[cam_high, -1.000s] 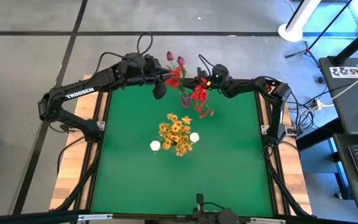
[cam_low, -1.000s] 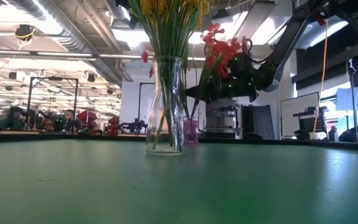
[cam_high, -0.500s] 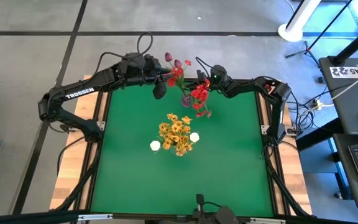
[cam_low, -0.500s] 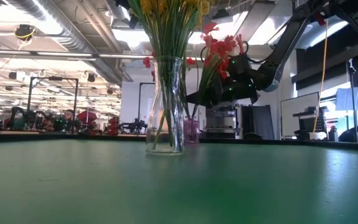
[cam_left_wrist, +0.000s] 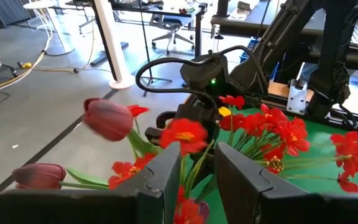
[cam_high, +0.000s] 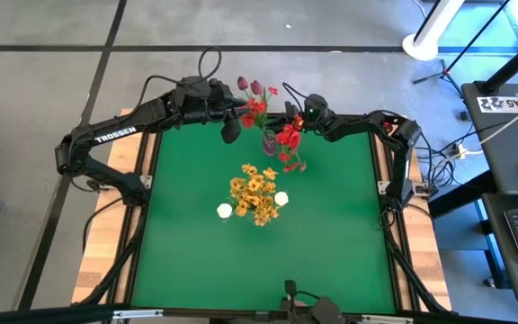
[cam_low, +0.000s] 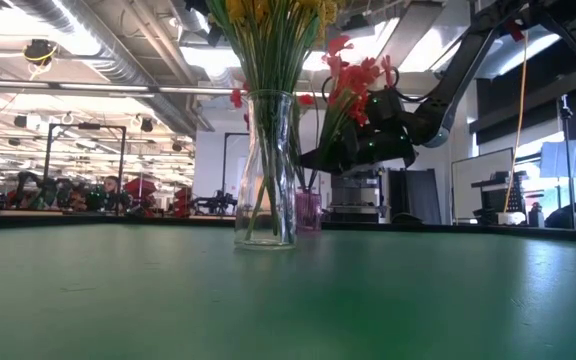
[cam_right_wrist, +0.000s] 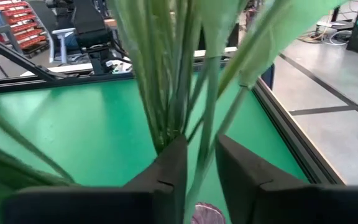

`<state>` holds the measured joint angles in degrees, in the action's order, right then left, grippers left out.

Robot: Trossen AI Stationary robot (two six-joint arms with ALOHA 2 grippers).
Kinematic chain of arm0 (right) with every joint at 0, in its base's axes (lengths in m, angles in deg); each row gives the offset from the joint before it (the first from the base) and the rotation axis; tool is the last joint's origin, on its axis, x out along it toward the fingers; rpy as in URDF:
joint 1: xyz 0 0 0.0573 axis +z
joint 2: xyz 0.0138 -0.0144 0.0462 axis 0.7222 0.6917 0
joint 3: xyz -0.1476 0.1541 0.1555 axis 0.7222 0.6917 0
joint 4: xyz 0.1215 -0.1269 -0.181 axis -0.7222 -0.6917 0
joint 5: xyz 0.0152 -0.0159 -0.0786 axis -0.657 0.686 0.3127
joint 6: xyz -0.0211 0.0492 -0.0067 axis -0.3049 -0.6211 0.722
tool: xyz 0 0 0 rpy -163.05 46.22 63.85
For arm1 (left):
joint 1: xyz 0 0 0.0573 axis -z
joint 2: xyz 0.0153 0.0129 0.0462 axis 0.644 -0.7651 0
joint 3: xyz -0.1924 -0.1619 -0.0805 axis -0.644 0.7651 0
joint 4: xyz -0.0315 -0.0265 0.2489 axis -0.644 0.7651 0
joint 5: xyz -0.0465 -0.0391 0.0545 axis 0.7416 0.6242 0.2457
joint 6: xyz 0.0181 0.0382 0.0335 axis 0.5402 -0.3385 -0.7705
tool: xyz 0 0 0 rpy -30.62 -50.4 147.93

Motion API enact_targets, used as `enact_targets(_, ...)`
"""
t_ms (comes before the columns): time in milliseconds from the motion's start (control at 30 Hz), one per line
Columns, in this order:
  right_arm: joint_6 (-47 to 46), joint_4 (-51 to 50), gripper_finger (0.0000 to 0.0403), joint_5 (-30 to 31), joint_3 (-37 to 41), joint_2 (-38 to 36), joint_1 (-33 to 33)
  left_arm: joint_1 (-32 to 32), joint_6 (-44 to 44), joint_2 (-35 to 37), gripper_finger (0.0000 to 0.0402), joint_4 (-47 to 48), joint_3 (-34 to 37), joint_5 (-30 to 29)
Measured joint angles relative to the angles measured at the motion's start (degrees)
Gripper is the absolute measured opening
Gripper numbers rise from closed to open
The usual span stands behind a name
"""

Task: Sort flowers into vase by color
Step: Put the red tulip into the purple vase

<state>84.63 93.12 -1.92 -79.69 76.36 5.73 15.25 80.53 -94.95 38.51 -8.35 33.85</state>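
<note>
Right gripper (cam_high: pixel 297 120) is slightly open around red flowers (cam_high: pixel 288 137) just above the small purple vase (cam_high: pixel 269 143); left gripper (cam_high: pixel 241 110), beside it, is narrowed around stems. Crowded stems could tip this vase.

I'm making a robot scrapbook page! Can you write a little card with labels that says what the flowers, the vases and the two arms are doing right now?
Table: green mat
Clear glass vase: mid-table, holds the yellow flowers and white buds
Small purple vase: at the far edge, behind the clear one
Red flowers: bunched over the purple vase, green stems between the right gripper fingers
Maroon tulips: beside the red ones, by the left gripper
Left gripper grip: a stem between its fingers, cannot tell if clamped
Sorting: yellow done, red underway
</note>
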Motion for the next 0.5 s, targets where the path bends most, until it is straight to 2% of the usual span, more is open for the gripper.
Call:
enact_targets(333, -0.25, -0.10, 0.0197, 0.93, -0.02, 0.00, 0.00, 0.00, 0.09, 0.00, 0.0096, 0.90, 0.00, -0.02)
enact_targets(500, -0.26, -0.10, 0.0235, 0.96, -0.02, 0.00, 0.00, 0.00, 0.07, 0.00, 0.0096, 1.36, 0.00, -0.02)
